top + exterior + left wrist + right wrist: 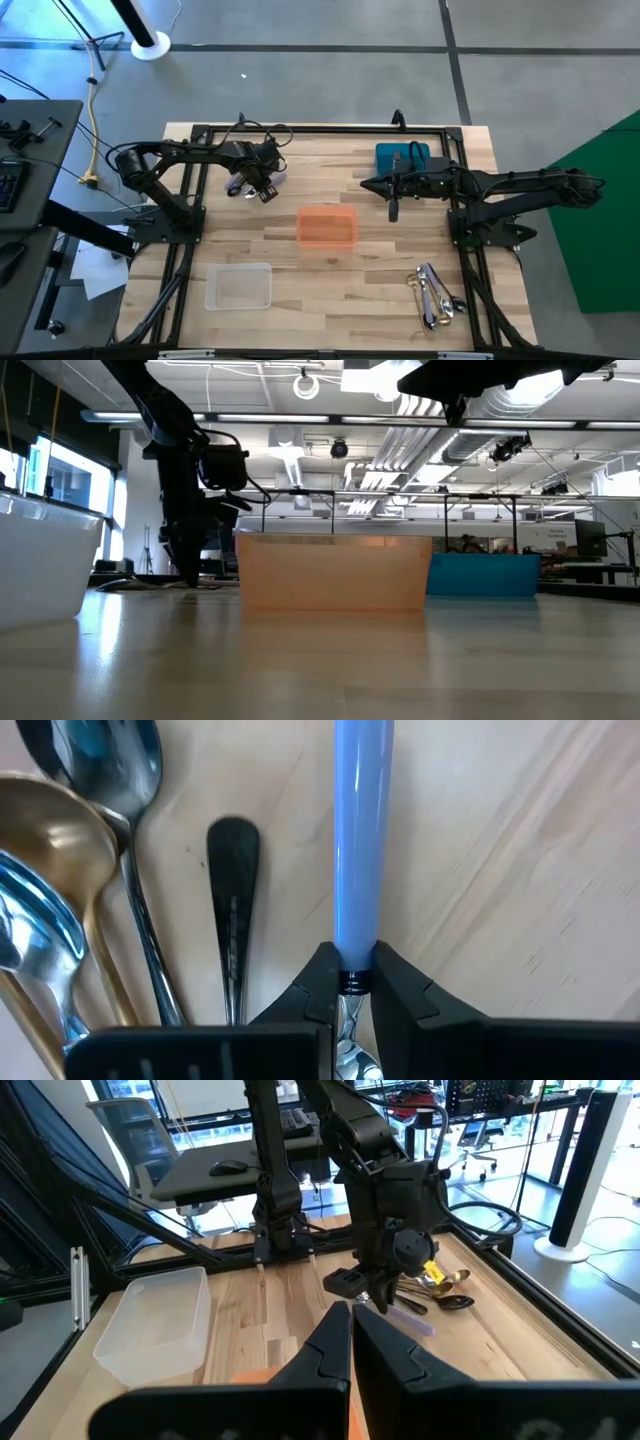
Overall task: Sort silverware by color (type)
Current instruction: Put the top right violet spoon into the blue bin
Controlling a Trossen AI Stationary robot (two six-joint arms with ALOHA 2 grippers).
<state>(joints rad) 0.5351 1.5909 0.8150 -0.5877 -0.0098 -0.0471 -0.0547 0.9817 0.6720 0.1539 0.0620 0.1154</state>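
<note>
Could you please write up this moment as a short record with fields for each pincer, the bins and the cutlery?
left pincer: shut on a blue-lavender utensil handle, low over the far-left wooden table
right pincer: shut, empty, raised near the blue plastic bin
bins: orange translucent bin centre; clear plastic bin near left
loose cutlery: mixed spoons beside the left pincer; second pile of silverware near right

No readable text, labels, brands or numbers on any surface in view.
</note>
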